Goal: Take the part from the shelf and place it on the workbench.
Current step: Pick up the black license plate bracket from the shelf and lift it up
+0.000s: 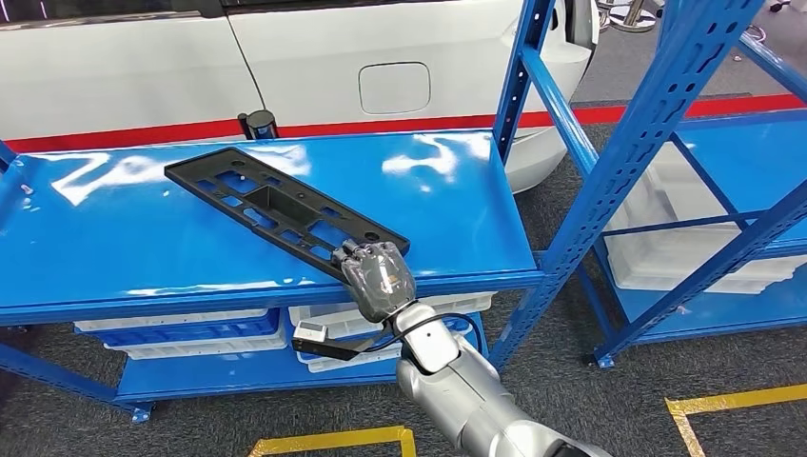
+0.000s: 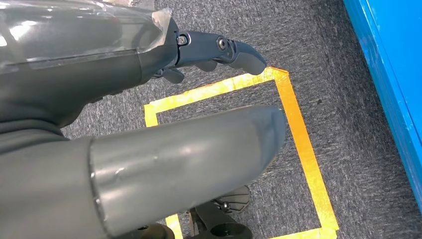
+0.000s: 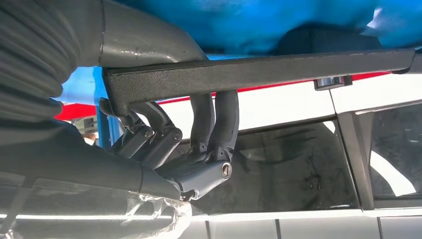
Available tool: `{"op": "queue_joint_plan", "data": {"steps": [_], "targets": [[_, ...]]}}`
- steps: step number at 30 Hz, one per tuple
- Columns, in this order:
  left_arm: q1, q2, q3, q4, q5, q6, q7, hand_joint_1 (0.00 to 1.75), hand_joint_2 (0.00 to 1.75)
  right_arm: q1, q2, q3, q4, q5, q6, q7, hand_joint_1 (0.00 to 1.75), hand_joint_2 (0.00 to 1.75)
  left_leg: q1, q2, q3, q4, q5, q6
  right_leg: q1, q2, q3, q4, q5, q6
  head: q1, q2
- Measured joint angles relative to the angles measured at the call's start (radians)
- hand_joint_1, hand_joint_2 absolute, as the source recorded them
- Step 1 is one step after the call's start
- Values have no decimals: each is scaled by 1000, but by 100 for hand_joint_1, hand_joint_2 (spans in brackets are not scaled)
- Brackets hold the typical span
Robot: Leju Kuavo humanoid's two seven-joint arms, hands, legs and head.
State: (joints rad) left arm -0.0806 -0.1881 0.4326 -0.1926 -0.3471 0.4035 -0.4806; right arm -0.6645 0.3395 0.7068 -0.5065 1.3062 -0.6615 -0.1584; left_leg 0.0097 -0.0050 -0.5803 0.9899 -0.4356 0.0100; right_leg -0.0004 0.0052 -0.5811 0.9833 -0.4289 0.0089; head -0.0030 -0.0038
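The part [image 1: 276, 205] is a long, flat black plastic panel with several cut-outs. It is held slantwise above the blue shelf top [image 1: 457, 190]. My right hand [image 1: 379, 276] grips its near end at the shelf's front edge. In the right wrist view the dark fingers [image 3: 226, 119] hook over one face of the panel's edge [image 3: 278, 72] and the thumb [image 3: 149, 47] presses the other face. My left hand [image 2: 149, 139] hangs over the grey carpet, fingers apart and holding nothing.
A white car [image 1: 314, 67] stands close behind the shelf. A blue upright [image 1: 519, 76] rises at the shelf's right end, with a second blue rack [image 1: 723, 181] beyond it. White bins [image 1: 190, 328] sit on the lower shelves. Yellow tape [image 2: 298, 144] marks the floor.
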Motion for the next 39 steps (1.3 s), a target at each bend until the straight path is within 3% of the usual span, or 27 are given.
{"op": "queue_joint_plan", "data": {"steps": [24, 25, 28, 29, 39], "targets": [[0, 0, 0, 0, -21, -6, 7, 0, 0, 14, -16, -22, 20, 71, 0, 51, 175, 175, -2, -1, 9, 0, -1, 0, 0, 0, 5, -1, -1, -1, 0, 0], [0, 0, 0, 0, -21, -6, 7, 0, 0, 14, -16, -24, 20, 72, 0, 51, 164, 175, -2, -1, 9, 0, -1, 0, 0, 0, 5, -1, -1, -1, 0, 0], [0, 0, 0, 0, -21, -7, 7, 0, 0, 15, -18, -27, 20, 76, 0, 54, 34, 175, -2, -1, 10, 0, -1, 0, 0, 0, 7, -1, -1, -1, 0, 0], [0, 0, 0, 0, -22, -8, 7, 0, 0, 16, -18, -29, 20, 79, 0, 56, 0, 175, -2, 0, 10, 0, -1, 0, 0, 0, 7, -1, -1, -1, 0, 0], [0, 0, 0, 0, -22, -10, 6, 0, 0, 31, -23, -35, 25, 101, 0, 74, 0, 175, -2, 0, 9, 0, -1, 0, 0, 0, 7, -1, -1, -1, 0, 0]]}}
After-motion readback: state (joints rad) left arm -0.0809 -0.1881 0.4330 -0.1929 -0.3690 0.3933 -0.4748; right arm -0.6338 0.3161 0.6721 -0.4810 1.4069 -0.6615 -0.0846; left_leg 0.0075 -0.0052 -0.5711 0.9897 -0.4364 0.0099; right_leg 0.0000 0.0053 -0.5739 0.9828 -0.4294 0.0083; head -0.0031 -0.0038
